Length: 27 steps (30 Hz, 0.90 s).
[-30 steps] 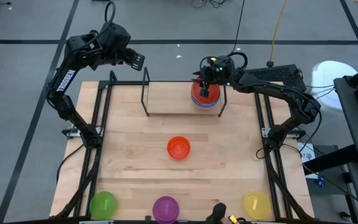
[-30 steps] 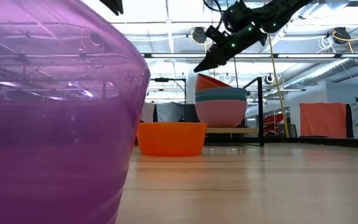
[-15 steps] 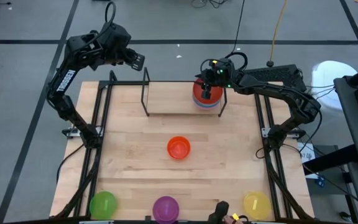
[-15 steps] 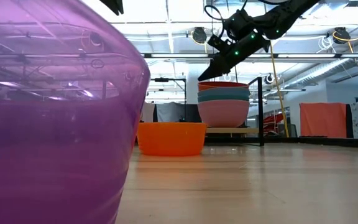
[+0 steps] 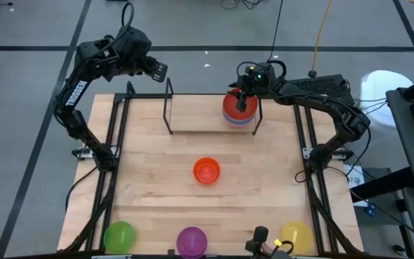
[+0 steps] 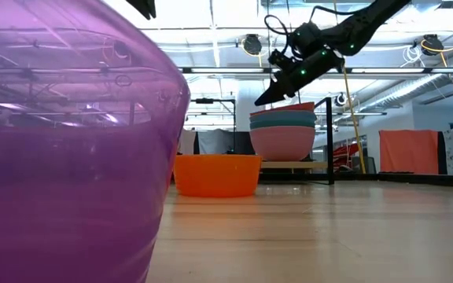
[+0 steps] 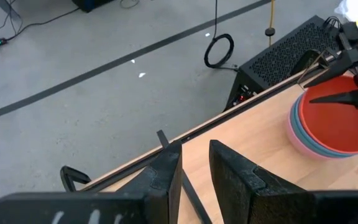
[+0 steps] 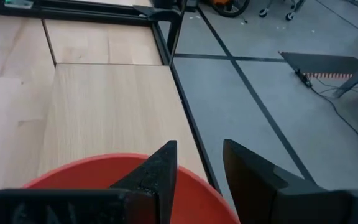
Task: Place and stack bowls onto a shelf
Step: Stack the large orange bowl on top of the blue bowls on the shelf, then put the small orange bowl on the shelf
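My right claw (image 5: 241, 99) hovers open and empty over the small red plastic bowl (image 5: 236, 107), nested atop teal and pink ones (image 6: 283, 141) on the black-rod shelf (image 5: 169, 108).

Left gripper (image 7: 194, 171): two dark fingers (image 7: 166, 177) with a narrow gap between them, held above the table's far edge (image 7: 253, 99). Thin black shelf rod (image 7: 188, 193) running beneath the fingers. Red bowl (image 7: 340, 124) nested on top of a blue bowl (image 7: 300, 127) and a pink bowl (image 7: 303, 144), on the pale wood. Right gripper (image 7: 347, 78): dark fingers spread, over the red bowl's far side. Beyond the table: grey floor, coiled cable (image 7: 219, 50), black perforated box (image 7: 284, 59).
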### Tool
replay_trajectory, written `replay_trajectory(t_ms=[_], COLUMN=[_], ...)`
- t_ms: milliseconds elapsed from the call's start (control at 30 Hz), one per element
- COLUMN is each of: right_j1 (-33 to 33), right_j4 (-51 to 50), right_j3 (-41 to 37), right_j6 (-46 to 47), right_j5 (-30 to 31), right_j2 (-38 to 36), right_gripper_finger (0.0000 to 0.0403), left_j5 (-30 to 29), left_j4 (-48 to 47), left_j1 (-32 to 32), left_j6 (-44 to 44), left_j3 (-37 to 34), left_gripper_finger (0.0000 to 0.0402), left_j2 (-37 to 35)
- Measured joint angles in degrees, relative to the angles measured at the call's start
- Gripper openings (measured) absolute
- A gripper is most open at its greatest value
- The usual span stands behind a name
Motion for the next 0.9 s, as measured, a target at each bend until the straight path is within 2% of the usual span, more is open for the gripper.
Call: replay_trajectory(t_ms=[167,267,367,500,667,900], right_j1=[0.9,2.4,4.7,9.2,13.7,18.8], right_j4=[-0.6,-3.7,-10.8,-19.9,-32.2,-44.5], right_j3=[0.0,0.0,0.0,0.0,0.1,0.1], right_j6=[-1.2,-2.3,-6.5,-9.0,-7.4,-3.9], right_j5=[0.1,0.1,0.5,7.3,13.6,13.9], right_j2=[-2.6,-7.0,-13.1,-22.1,-31.0,-37.0], right_gripper_finger=[0.0125,0.0125,0.0125,0.0125,0.0125,0.0125], left_j5=[0.0,0.0,3.3,8.1,12.0,14.7], left_j4=[-2.2,-3.9,-4.1,-4.1,-3.9,-3.6], left_j1=[0.0,-0.7,-2.3,-4.9,-10.3,-20.8], left_j6=[1.4,3.2,5.7,7.9,8.1,6.0], left_j3=[0.0,-0.9,-2.3,-5.1,-11.6,-24.7], left_gripper_finger=[0.0088,0.0088,0.0088,0.0088,0.0088,0.0088], left_j2=[0.0,-0.1,0.0,-0.2,-0.1,-0.1])
